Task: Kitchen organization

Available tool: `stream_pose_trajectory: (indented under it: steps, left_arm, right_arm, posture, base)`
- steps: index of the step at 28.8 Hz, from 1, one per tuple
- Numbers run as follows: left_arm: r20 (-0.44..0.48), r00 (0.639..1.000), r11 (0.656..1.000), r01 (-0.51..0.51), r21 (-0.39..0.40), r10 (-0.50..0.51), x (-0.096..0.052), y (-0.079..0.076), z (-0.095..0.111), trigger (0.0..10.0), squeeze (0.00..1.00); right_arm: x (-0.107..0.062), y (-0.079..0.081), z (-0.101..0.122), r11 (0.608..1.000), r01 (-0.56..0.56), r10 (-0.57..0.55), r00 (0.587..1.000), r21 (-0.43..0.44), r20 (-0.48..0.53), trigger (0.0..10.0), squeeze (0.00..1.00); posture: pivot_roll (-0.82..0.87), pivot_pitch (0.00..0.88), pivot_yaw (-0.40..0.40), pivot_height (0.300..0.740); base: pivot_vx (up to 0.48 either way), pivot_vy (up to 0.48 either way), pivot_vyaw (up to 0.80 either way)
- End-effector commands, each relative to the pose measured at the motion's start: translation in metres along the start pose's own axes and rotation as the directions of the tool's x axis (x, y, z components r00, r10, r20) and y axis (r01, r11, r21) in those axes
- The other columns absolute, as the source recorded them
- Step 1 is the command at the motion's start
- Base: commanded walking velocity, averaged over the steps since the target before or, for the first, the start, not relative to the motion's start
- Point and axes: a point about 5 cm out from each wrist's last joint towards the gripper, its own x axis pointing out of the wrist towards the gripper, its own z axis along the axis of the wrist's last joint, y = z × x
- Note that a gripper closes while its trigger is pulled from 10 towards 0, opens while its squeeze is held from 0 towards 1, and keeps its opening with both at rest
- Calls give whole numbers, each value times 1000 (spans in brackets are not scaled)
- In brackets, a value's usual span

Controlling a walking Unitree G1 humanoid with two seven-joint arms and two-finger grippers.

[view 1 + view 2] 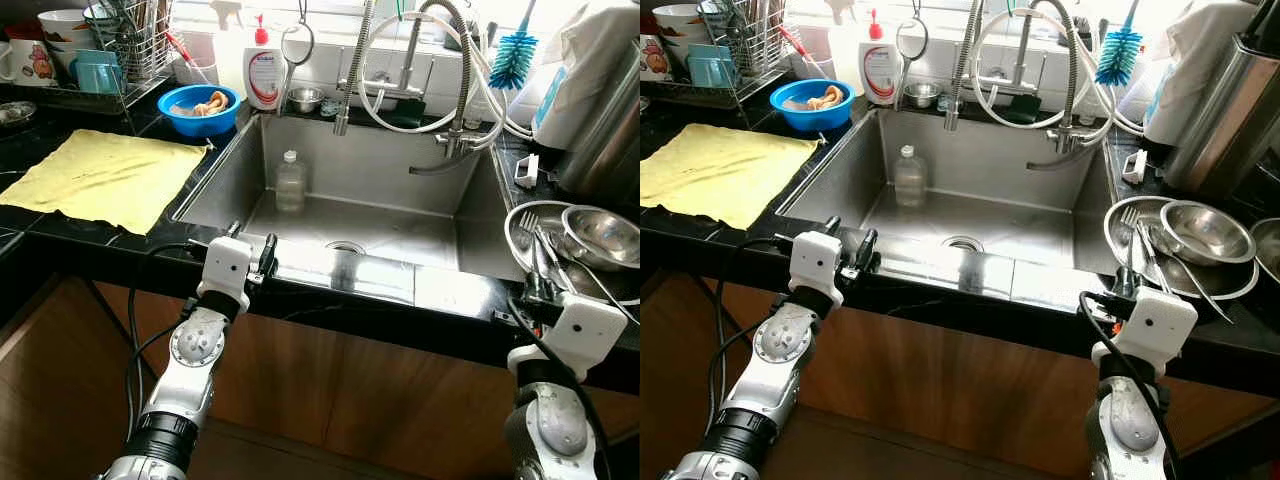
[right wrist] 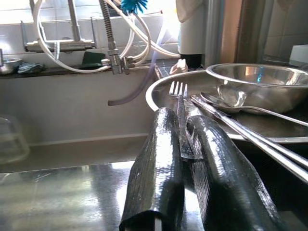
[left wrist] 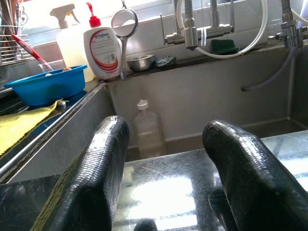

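Stainless steel sink basin point(image 1: 420, 170) sunk in black desk point(image 1: 90, 245); clear plastic bottle point(image 1: 290, 182) upright inside, near back left corner. Left pincer point(image 1: 250, 250) at front rim, fingers point(image 3: 96, 187) spread wide, empty. Right pincer point(image 2: 185, 159) at front right corner, fingers nearly closed around silver fork point(image 2: 180, 103) handle lying on round steel tray point(image 1: 520, 235) beside shiny steel bowl point(image 1: 600, 232).

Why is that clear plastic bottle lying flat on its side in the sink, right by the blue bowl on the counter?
It isn't lying flat. The clear plastic bottle stands upright in the sink, against the back wall, as the left eye view shows. The blue bowl is indeed nearby on the counter.
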Motion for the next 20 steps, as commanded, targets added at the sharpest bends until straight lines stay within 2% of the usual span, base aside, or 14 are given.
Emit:
stream_pose_trajectory:
  steps: [1,2,3,7,9,17,20]
  left_arm:
    - [6,1000,1000,12,22,-13,0,-1,3,10000,0]
    - [6,1000,1000,12,22,-13,0,-1,3,10000,0]
    - [5,1000,1000,12,23,-12,0,0,3,10000,0]
    - [4,1000,1000,8,21,-8,0,0,2,10000,0]
    - [5,1000,1000,7,20,-7,0,0,2,10000,0]
    - [10,1000,1000,4,17,-4,0,0,3,10000,0]
    - [6,1000,1000,3,17,-3,1,0,2,10000,0]
  right_arm:
    - [2,8,10,999,-47,47,998,-4,51,941,0]
    - [2,8,10,999,-47,47,998,-4,51,941,0]
    - [3,10,12,998,-60,61,996,-23,61,10000,0]
    - [3,12,15,997,-68,71,994,-38,77,10000,0]
    - [3,14,19,993,-87,95,990,-86,102,10000,0]
    - [9,15,31,992,-81,95,984,-94,151,10000,0]
    - [18,21,28,985,-127,139,986,-120,96,10000,0]
  posture:
    - [-40,0,-32,740]
    - [-40,0,-32,740]
    - [-40,0,-32,740]
    - [-42,0,-33,740]
    - [-42,0,-33,740]
    - [-41,0,-34,740]
    - [-49,0,-33,740]
  base:
    - [0,0,0]
    - [0,0,0]
    - [0,0,0]
    - [0,0,0]
    - [0,0,0]
    - [0,0,0]
    - [0,0,0]
